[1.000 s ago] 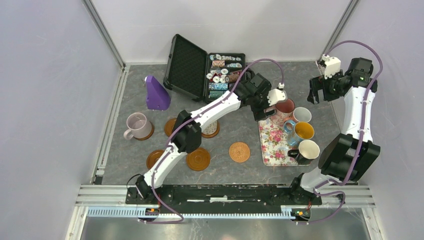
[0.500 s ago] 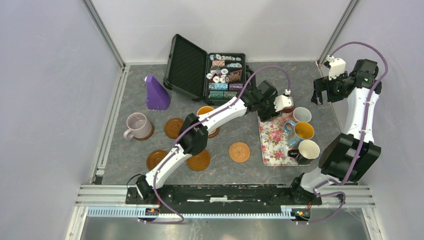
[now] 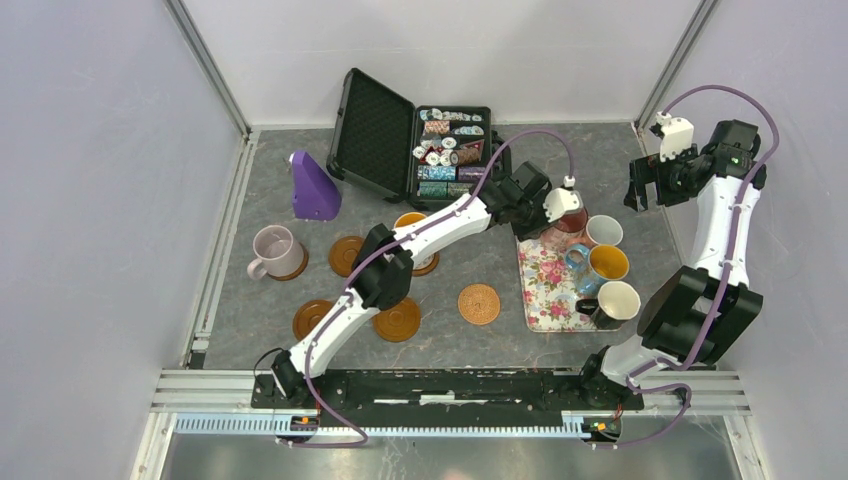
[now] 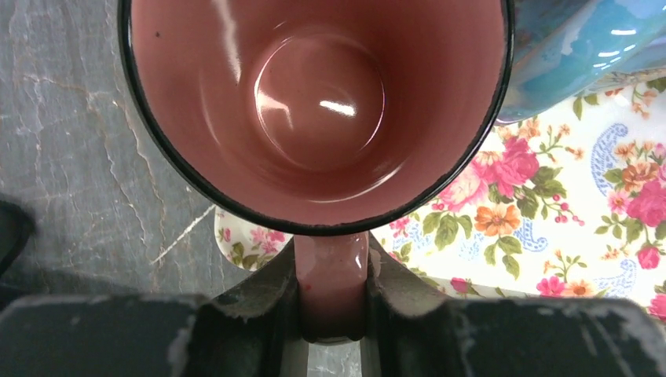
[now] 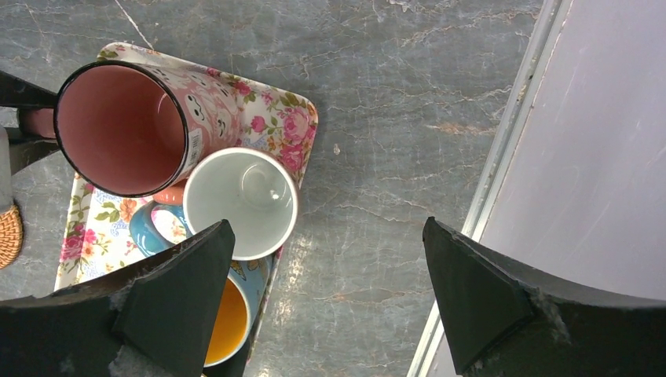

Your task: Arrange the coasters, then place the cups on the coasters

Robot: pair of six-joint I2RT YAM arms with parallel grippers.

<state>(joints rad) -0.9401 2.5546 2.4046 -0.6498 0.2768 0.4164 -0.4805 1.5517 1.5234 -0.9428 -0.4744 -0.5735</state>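
The pink cup [image 4: 314,110] stands on the floral tray's back left corner, and my left gripper [image 4: 330,302] is shut on its handle. Beside it on the tray are a white cup [image 3: 604,230], a blue cup with yellow inside [image 3: 605,263] and a black cup [image 3: 616,300]. A lilac cup [image 3: 273,248] sits on a brown coaster at the left. A cup with orange inside [image 3: 409,221] stands on another coaster, partly behind my left arm. Bare brown coasters [image 3: 347,255] [image 3: 310,318] [image 3: 397,318] and an orange-tan coaster [image 3: 479,303] lie mid-table. My right gripper [image 5: 326,290] hangs open above the table's back right.
The floral tray [image 3: 545,290] lies right of centre. An open black case of poker chips [image 3: 400,140] stands at the back, a purple wedge-shaped object [image 3: 313,188] to its left. Metal rails run along the table's left and right edges.
My left gripper has moved right to the pink cup and shut on its handle. The right arm has shifted slightly, its jaws still wide.
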